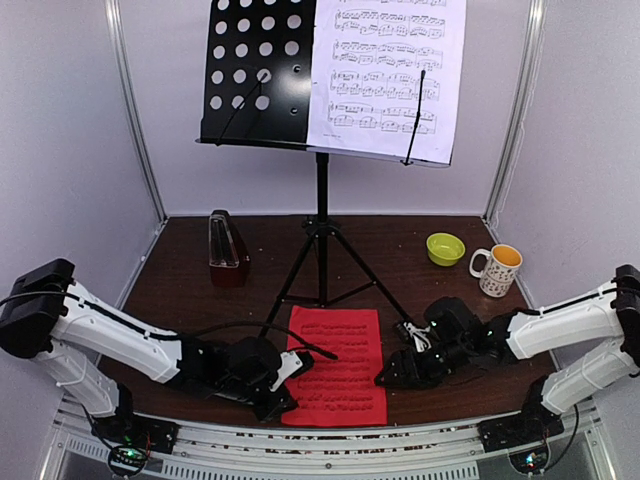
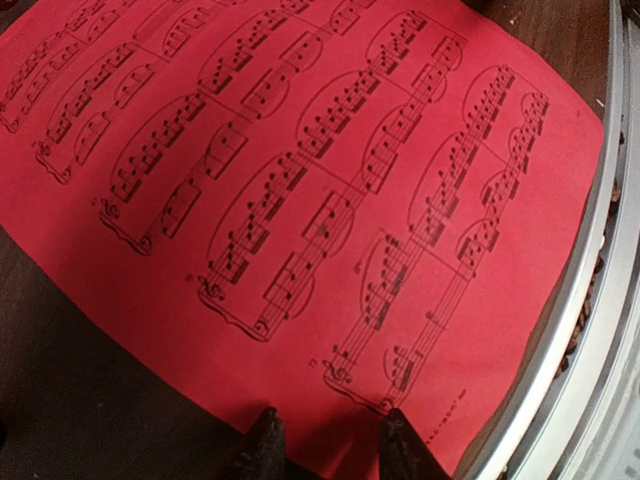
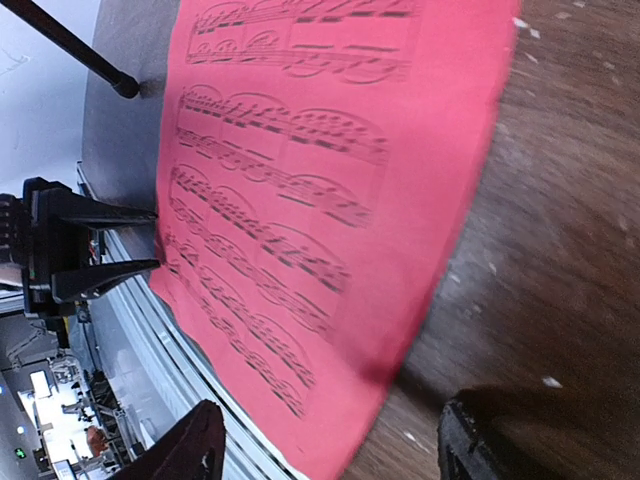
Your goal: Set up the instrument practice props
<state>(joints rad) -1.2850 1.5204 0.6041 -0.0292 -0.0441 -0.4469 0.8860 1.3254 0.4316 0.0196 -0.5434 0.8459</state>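
Observation:
The black music stand (image 1: 255,75) rises at the back, a white music sheet (image 1: 385,75) on the right half of its perforated desk. A red music sheet (image 1: 338,365) lies flat on the table at the front centre. My left gripper (image 1: 288,385) is low at the sheet's left edge. In the left wrist view its fingertips (image 2: 265,432) stand apart over the near edge of the red sheet (image 2: 300,200). My right gripper (image 1: 390,375) is at the sheet's right edge, wide open (image 3: 330,450), with the edge of the red sheet (image 3: 330,150) between the fingers. The metronome (image 1: 226,240) stands at the back left.
A green bowl (image 1: 445,248) and a spotted mug (image 1: 497,268) sit at the back right. The stand's tripod legs (image 1: 345,262) spread over the table's middle, one foot (image 3: 122,87) near the sheet. A metal rail (image 2: 575,330) runs along the table's front edge.

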